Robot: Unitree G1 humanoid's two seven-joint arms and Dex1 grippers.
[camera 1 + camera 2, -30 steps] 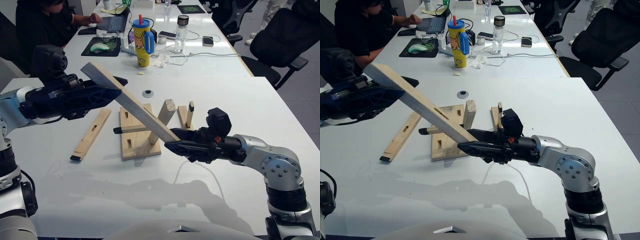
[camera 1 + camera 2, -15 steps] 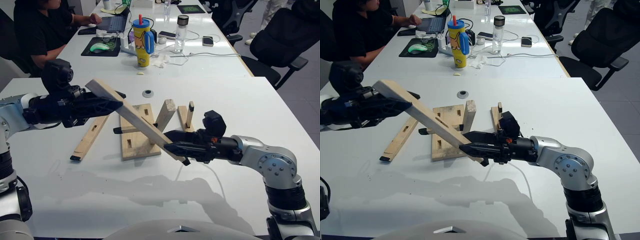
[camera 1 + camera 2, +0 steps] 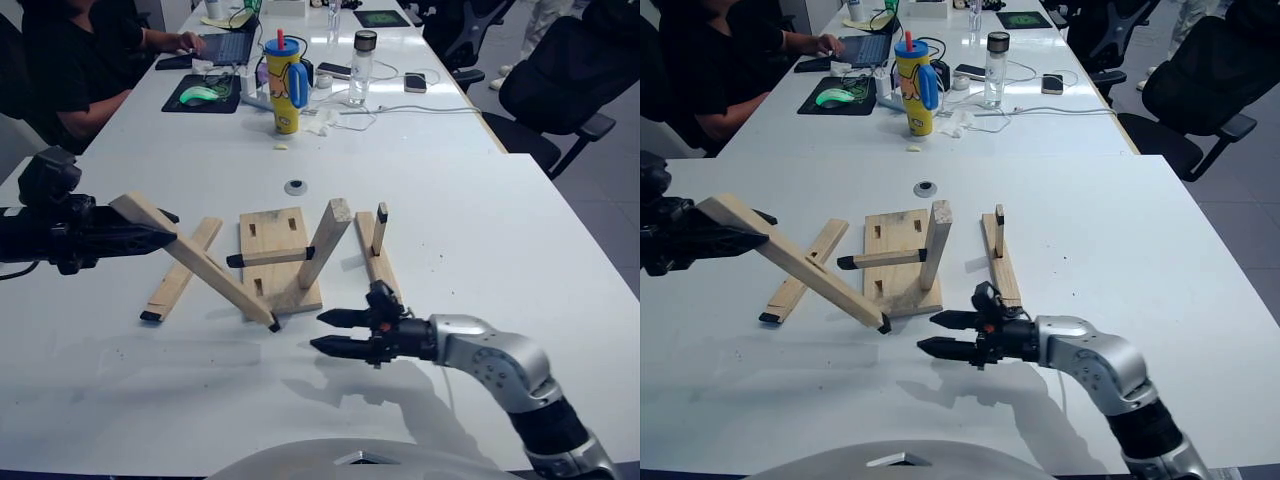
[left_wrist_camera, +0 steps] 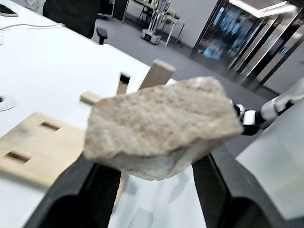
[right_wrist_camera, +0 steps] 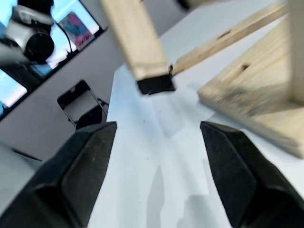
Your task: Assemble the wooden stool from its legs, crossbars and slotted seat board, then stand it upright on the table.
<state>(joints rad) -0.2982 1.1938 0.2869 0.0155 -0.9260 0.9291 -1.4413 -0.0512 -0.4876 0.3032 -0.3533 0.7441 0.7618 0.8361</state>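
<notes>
Up on a slant: leg (image 3: 230, 290), top end clamped in left claw (image 3: 150, 232), black foot (image 3: 273, 325) in the air above the desk (image 3: 480, 230), just off the near-left corner of the seat board (image 3: 272, 235). Long axis from high on the robot's left to low toward centre, diagonal across the desk. Crossing over a second leg (image 3: 163, 295) lying flat; not touching.

Low over the desk, just right of the foot: right claw (image 3: 318, 332), fingers (image 5: 85, 161) apart, nothing in them, tips pointing left at the foot. Small gap between tips and foot. From the right wrist view, foot ahead between the two fingers. Nearer to the free end: right claw. Left claw at the far end.

Board flat, slots up. In it, leaning: seated leg (image 3: 322, 245), with crossbar (image 3: 270, 258) sticking out to the left. Further right, fourth leg (image 3: 378, 262) flat on the desk with a short bar (image 3: 381, 228) upright on it.

Judgement: mid-assembly, one leg in. Next probably a short reach left by the right claw to catch the foot, then swinging the axis toward a free slot. Risk: foot clipping the seated leg on the swing.
</notes>
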